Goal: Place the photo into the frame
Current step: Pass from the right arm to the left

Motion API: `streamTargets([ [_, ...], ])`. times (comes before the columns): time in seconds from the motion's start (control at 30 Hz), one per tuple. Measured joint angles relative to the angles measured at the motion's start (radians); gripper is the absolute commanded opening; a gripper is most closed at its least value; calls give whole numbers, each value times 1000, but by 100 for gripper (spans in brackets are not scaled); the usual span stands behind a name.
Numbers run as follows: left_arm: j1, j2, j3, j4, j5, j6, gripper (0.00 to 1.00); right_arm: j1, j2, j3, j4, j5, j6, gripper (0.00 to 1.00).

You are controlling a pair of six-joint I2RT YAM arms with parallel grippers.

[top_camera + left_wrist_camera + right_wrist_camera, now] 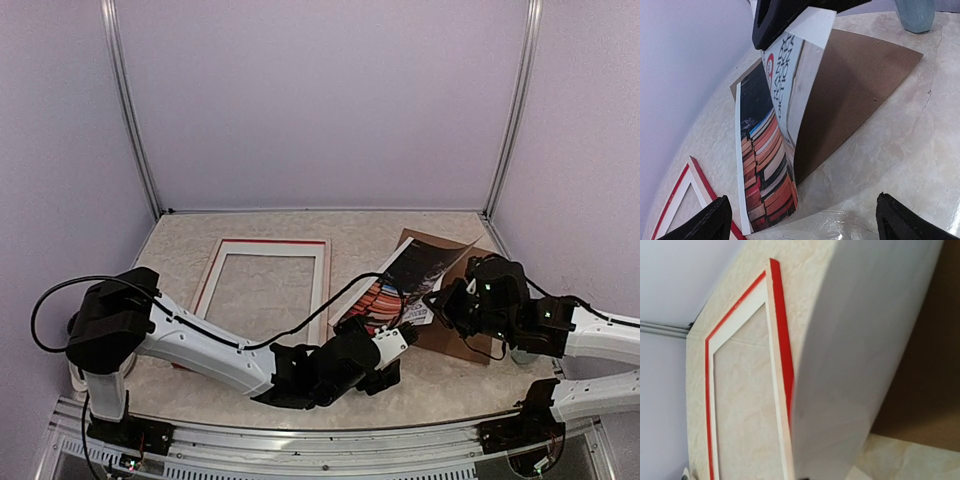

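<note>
Arms meet toward 4 o'clock on the table (180, 250) in the top view. The left arm lies low, stretched from 8 o'clock toward the centre. The left gripper (805, 225) is spread wide, holds nothing and faces the photo (762, 165). The right gripper (787, 25) comes in from 3 o'clock and pinches the photo's right edge. The print stands curled against the brown backing board (860, 85). The frame (782, 335) lies flat at its 9 o'clock. The table is mottled beige, and lilac walls (320, 100) enclose it.
</note>
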Motion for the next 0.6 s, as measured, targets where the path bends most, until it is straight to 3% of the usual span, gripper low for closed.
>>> streamTargets([
  [0.27, 1, 47, 83, 34, -3, 43, 93, 0, 19, 13, 0, -28, -11, 0],
  [0.6, 26, 90, 125, 40, 27, 45, 64, 0, -28, 13, -26, -30, -13, 0],
])
